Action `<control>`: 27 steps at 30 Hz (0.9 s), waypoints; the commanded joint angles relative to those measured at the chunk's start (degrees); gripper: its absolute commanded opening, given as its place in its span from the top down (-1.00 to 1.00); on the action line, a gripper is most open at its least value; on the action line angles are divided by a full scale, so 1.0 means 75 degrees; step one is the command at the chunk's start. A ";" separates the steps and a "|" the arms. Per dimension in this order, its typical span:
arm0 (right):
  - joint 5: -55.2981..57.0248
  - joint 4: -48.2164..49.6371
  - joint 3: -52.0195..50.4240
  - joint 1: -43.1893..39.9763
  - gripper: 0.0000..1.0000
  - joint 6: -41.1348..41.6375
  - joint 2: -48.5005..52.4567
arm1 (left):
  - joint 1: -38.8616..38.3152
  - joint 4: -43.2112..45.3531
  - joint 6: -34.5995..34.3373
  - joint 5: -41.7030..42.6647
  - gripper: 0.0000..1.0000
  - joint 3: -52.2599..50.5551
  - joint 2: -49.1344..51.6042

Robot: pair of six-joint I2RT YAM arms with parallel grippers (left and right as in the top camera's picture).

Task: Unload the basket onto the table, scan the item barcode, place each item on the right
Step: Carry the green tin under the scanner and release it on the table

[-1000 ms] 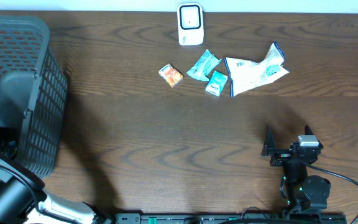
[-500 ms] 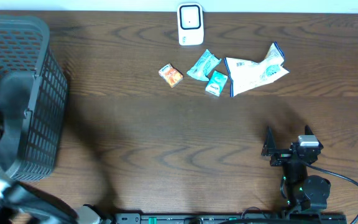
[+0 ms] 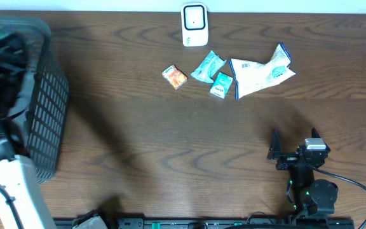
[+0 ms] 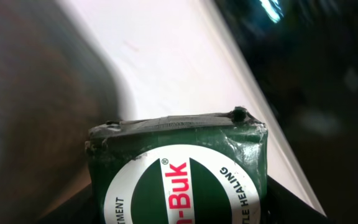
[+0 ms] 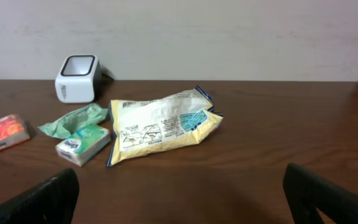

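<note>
My left gripper [image 4: 179, 206] is only a dark blur over the grey basket [image 3: 40, 95] at far left, but its wrist camera shows it clamped on the green box [image 4: 179, 168], cut off by the bottom edge and well apart from the white scanner [image 3: 194, 25] at top centre. My right gripper [image 3: 295, 137] stands spread wide and empty at lower right over the dark wooden table [image 3: 170, 140], with a pale wall [image 5: 229, 31] behind. I count one basket, one scanner and four packets near it: an orange box [image 3: 175, 77], a crumpled teal wrapper [image 3: 207, 66], a teal tissue pack [image 3: 221, 84] and a large yellow bag [image 5: 160, 127].

green box [image 4: 179, 180]: label cut off at bottom edge | surroundings: blurred | left arm [image 3: 14, 172]: blurred, partly hiding basket [image 3: 46, 108]
</note>
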 commanded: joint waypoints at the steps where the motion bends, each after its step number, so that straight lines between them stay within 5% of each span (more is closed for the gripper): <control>1: -0.0023 -0.0032 -0.0009 -0.0038 -0.98 0.0026 -0.0026 | -0.1373 0.0052 -0.0143 -0.0044 -0.25 0.0020 0.0038; 6: -0.0023 -0.0032 -0.0009 -0.0038 -0.98 0.0026 -0.0026 | -0.3462 0.0052 0.0108 -0.1166 -0.25 0.0020 0.0650; 12: -0.0023 -0.0032 -0.0009 -0.0038 -0.99 0.0026 -0.0026 | -0.5386 -0.0035 0.1495 -0.3144 -0.25 0.0023 0.2075; 23: -0.0020 -0.0032 -0.0009 -0.0038 -0.99 0.0026 -0.0026 | -0.6615 -0.0140 0.1836 -0.3436 -0.26 0.0020 0.4841; 27: -0.0023 -0.0032 -0.0009 -0.0038 -0.99 0.0026 -0.0026 | -0.6910 -0.0137 0.1836 -0.3436 -0.42 0.0020 0.5167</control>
